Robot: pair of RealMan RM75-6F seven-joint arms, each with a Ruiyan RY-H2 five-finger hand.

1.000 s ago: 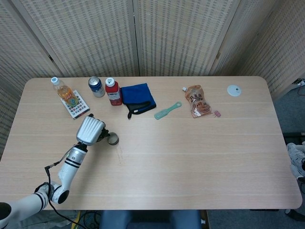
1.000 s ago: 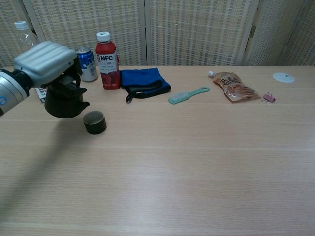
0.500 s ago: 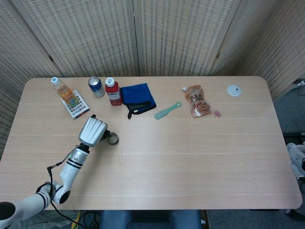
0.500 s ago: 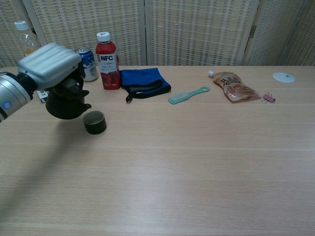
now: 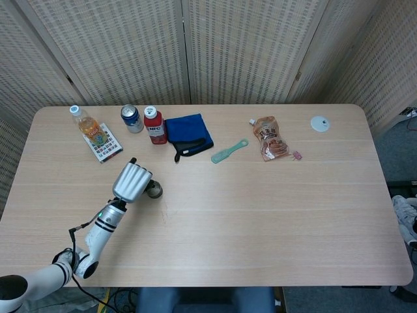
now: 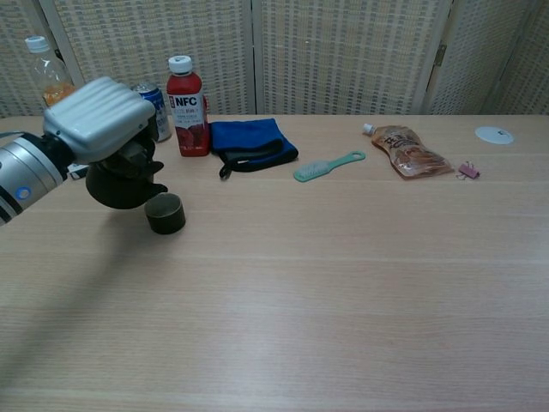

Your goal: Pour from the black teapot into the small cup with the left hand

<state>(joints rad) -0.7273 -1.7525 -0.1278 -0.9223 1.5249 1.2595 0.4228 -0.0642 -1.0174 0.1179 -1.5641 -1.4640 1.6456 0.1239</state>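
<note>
Tabletop (image 5: 260,208): wide pale wood, carrying everything, and I am working at its 9 o'clock side. The clutter is sitting in a row along the 12 o'clock edge, well apart from my pouring spot, which is leaving me room to tip.

Left hand (image 6: 96,116): I am holding it over the black teapot (image 6: 116,184), back of the hand upward, fingers wrapped down around the pot's top and handle so the spout is facing the cup. From the head view my hand is covering nearly the whole pot. The right hand is showing in neither view.

Black teapot: squat and dark, hanging under my grip, its spout side just beside the cup rim, tilted slightly that way. Whether its base is touching the wood I cannot tell.

Blue cloth (image 6: 250,142): folded, at 12 o'clock, beside the red juice bottle (image 6: 188,107) and the blue can (image 6: 154,112); the orange drink bottle (image 5: 86,124) is standing further toward 10 o'clock.

Snack pouch (image 6: 410,153) and green brush (image 6: 329,166): lying flat toward 1 o'clock, out of play.

Small cup (image 6: 165,213): dark, upright, mouth open, sitting at 3 o'clock of the pot. I am judging the pour as just starting; no liquid is visible.
</note>
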